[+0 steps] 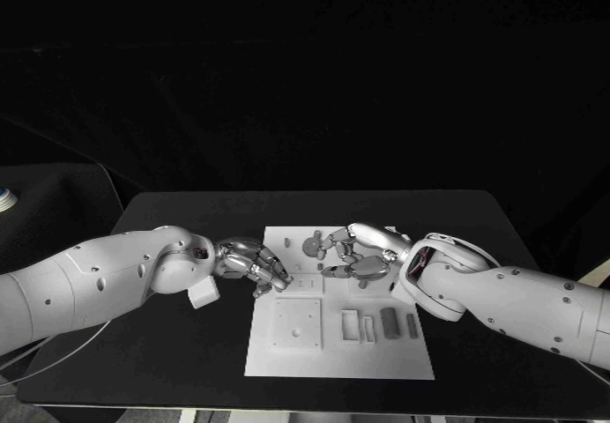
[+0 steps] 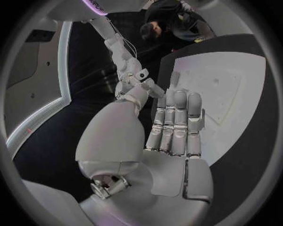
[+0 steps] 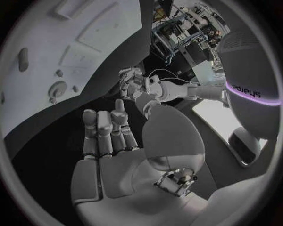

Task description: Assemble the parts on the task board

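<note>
one white task board [image 1: 295,352] on one black table [image 1: 178,211]. several grey parts [image 1: 391,323] lie on it. two silver hands: left hand [image 1: 255,264], right hand [image 1: 353,251].

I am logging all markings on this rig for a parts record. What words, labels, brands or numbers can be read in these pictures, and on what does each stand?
"sharpa": on the robot body's white shell, by a purple light strip, in the right wrist view.
A similar marking by the purple strip on the robot's body, in the left wrist view: too cut off to read.
The task board and its parts: no readable text.
</note>
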`<move>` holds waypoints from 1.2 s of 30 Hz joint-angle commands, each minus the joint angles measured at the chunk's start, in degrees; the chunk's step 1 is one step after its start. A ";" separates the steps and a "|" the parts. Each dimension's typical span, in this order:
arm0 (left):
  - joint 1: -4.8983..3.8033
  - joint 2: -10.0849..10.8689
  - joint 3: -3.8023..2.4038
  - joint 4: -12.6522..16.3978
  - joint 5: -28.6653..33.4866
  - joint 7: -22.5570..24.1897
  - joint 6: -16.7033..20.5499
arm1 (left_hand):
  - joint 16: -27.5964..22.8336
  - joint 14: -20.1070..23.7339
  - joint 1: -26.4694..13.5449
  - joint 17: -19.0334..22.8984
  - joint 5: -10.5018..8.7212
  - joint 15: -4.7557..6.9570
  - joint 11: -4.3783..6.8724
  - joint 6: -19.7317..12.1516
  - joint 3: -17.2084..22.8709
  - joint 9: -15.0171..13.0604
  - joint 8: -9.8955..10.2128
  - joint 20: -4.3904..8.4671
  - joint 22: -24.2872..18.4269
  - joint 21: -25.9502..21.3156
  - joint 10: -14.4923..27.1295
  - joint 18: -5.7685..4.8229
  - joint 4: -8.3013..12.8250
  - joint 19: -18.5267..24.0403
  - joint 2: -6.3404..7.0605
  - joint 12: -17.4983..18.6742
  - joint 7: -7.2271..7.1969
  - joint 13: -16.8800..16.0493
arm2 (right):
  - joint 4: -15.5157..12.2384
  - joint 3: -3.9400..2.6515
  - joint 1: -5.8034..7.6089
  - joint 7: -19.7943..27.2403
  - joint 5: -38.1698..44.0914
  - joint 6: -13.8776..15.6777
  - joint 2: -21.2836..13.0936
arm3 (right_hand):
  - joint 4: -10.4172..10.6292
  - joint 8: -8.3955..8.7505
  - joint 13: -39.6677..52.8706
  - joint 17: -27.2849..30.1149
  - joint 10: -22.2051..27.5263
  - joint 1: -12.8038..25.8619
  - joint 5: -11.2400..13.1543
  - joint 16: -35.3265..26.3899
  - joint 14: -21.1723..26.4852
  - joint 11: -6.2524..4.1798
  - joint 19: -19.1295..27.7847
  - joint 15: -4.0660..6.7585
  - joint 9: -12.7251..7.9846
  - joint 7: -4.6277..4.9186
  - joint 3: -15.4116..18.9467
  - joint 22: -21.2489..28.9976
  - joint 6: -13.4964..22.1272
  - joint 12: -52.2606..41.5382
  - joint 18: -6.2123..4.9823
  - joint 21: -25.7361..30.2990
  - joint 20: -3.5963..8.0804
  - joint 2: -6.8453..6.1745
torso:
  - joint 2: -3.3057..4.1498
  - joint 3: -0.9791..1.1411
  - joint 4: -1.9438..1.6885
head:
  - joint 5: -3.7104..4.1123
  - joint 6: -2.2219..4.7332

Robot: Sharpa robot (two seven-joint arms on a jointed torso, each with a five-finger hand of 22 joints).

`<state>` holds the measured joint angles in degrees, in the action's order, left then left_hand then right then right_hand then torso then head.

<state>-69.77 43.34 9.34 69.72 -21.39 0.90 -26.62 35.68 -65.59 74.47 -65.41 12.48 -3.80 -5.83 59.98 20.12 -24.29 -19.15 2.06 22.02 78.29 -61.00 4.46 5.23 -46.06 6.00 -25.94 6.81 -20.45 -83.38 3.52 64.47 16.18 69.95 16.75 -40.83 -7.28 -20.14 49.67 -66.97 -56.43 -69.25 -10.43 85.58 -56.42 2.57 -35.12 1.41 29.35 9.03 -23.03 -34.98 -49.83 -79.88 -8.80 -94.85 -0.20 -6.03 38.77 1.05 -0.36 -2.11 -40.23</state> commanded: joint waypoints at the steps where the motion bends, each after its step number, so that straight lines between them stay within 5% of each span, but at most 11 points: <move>1: -0.08 -0.25 -0.03 -0.08 0.94 -1.92 -4.66 | -0.26 0.26 -0.06 0.09 0.21 -0.03 0.34 0.18 0.04 -0.05 -0.23 -0.03 -0.06 -0.32 0.02 0.39 0.28 0.33 -0.65 0.23 -0.47 0.10 | -0.51 0.24 -0.10 2.01 0.58 -1.04 0.50 | 0.01 -0.25 -0.08 0.06 0.25 -0.51 -0.14 0.19 0.32 -0.23 0.46 0.13 0.06 0.06 -0.31 0.05 -0.56 0.06 0.13 -2.34 0.12 0.08 | -0.03 -0.07 0.06 | -0.10 -0.16; 20: -0.10 -0.84 -0.03 -0.25 0.94 -3.27 -7.54 | -0.22 0.48 -0.07 0.07 0.25 -0.06 0.34 0.19 0.16 -0.05 -0.24 -0.10 -0.13 -0.51 -0.06 0.30 0.32 0.67 -0.88 0.32 -0.47 0.15 | -1.14 1.16 -0.45 2.26 2.57 -4.57 3.18 | -0.07 0.78 -0.35 0.22 0.23 -1.13 -0.07 0.12 0.47 -0.16 0.63 0.07 -0.33 -0.02 -0.40 0.19 1.16 0.25 0.25 -2.28 0.07 -0.50 | -0.02 -0.09 0.01 | -0.61 -0.75; 36: -0.12 -1.08 -0.03 -0.21 0.94 -3.49 -7.94 | -0.18 0.63 -0.11 0.06 0.26 -0.07 0.31 0.23 0.22 -0.06 -0.25 -0.16 -0.21 -0.69 -0.18 0.22 0.34 0.97 -0.98 0.35 -0.43 0.18 | -1.20 1.59 -0.62 3.01 2.31 -3.13 4.40 | -0.04 0.93 -0.42 0.25 0.22 -1.40 -0.13 0.11 0.48 -0.15 0.62 0.06 -0.38 -0.04 -0.58 0.22 1.41 0.28 0.26 -2.29 0.07 -0.24 | -0.01 -0.08 0.03 | -1.04 -0.99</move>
<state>-69.82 42.41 9.33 69.40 -21.00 -2.55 -33.16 35.68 -65.38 74.50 -65.42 12.59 -4.00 -5.82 59.58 19.97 -24.19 -19.15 1.85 21.87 77.85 -61.01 3.97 5.65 -45.45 5.58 -25.95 6.41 -20.36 -84.43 5.11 63.90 18.11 71.96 13.41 -36.56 -7.27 -19.52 49.32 -66.81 -56.43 -69.98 -10.43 85.58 -56.33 2.57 -34.91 1.31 29.02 9.01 -23.34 -34.84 -48.93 -79.88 -8.80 -94.85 0.01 -6.19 38.75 0.96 -0.34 -3.06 -41.19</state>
